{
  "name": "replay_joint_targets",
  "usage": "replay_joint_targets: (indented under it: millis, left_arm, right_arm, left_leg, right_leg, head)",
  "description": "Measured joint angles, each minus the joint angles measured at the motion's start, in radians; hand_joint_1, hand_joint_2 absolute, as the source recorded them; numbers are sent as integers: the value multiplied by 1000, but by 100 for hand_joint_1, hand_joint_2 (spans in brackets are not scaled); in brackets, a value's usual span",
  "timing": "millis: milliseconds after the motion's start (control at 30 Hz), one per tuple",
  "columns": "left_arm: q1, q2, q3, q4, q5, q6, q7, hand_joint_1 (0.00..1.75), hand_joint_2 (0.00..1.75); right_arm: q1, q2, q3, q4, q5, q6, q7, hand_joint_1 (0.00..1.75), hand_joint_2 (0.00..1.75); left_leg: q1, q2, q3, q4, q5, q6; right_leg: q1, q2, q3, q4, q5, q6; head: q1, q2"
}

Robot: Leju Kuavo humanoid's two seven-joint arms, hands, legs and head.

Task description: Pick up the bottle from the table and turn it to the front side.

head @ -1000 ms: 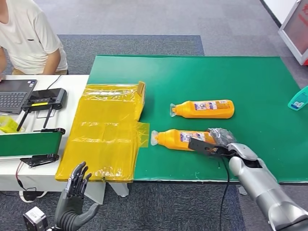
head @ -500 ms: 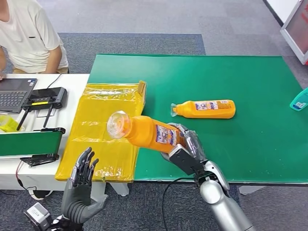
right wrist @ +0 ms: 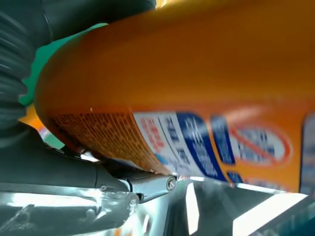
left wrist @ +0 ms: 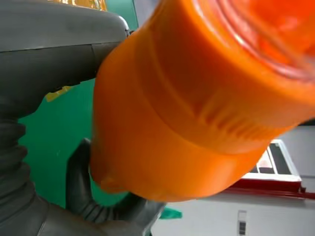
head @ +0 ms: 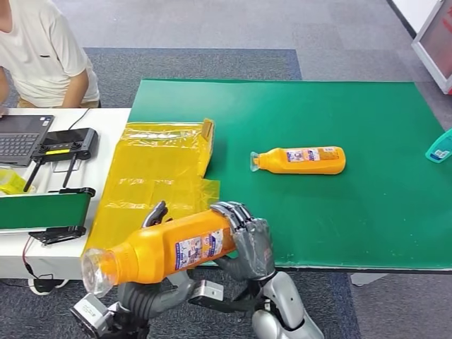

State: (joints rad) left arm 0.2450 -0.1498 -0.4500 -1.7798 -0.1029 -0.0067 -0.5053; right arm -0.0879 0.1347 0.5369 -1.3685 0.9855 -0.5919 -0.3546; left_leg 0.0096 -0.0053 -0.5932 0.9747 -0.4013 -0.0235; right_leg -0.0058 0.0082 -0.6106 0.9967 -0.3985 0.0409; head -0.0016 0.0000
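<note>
While both hands grip it, the orange bottle (head: 159,253) hangs above the near table edge, off the green mat (head: 330,120).
Right hand (head: 248,244) fingers wrap the bottle's base end; left hand (head: 152,282) fingers reach up behind its middle, thumb below. Its clear cap points left and slightly down. A second bottle (head: 299,159) lies on the mat; yellow bags (head: 155,176) sit left.

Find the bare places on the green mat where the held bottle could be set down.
Bare mat lies between the lying bottle and the near edge, and behind it to the far edge. It is crowded by the yellow bag, where both hands, right hand, hold the bottle.
</note>
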Motion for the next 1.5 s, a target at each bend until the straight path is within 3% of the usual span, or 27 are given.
replay_joint_targets:
  millis: [100,467,600,967,1100,1167,1333,1500]
  left_arm:
    - [-10,20,-29,7,-16,45,-1,0,175]
    - [-41,71,-69,26,-152,79,19,2,175]
    - [-69,94,-93,45,-252,101,45,175,175]
    - [-94,133,-135,70,-307,162,57,175,175]
    - [-85,148,-140,49,-341,219,62,175,175]
    - [-66,151,-143,20,-459,321,94,175,175]
    - [-19,153,-108,-59,-927,633,257,175,175]
    - [4,143,-39,-127,-1154,699,323,175,175]
  right_arm:
    - [-2,7,40,65,41,-77,32,175,175]
    - [5,30,54,183,20,-86,-8,175,175]
    - [10,29,52,203,20,-87,-17,175,175]
    - [20,22,45,216,20,-88,-20,170,175]
    - [19,21,45,207,33,-88,-18,0,175]
    - [17,21,47,203,47,-88,-14,0,175]
    - [4,16,71,184,47,-85,2,0,175]
    - [0,16,78,155,17,-76,10,0,175]
  left_leg:
    - [0,1,0,0,-1,-1]
    - [0,1,0,0,0,-1]
    - [0,1,0,0,0,-1]
    - [0,1,0,0,0,-1]
    - [0,1,0,0,0,-1]
    - [0,1,0,0,0,-1]
    - [0,1,-1,0,0,-1]
    - [0,1,-1,0,0,-1]
  right_leg:
    - [0,1,-1,0,0,0]
    - [0,1,-1,0,0,0]
    - [0,1,-1,0,0,0]
    - [0,1,-1,0,0,0]
    - [0,1,-1,0,0,0]
    - [0,1,-1,0,0,0]
    - [0,1,-1,0,0,0]
    - [0,1,-1,0,1,-1]
  head:
    - [0,0]
    - [0,0]
    - [0,0]
    - [0,0]
    - [0,0]
    - [0,0]
    - [0,0]
    - [0,0]
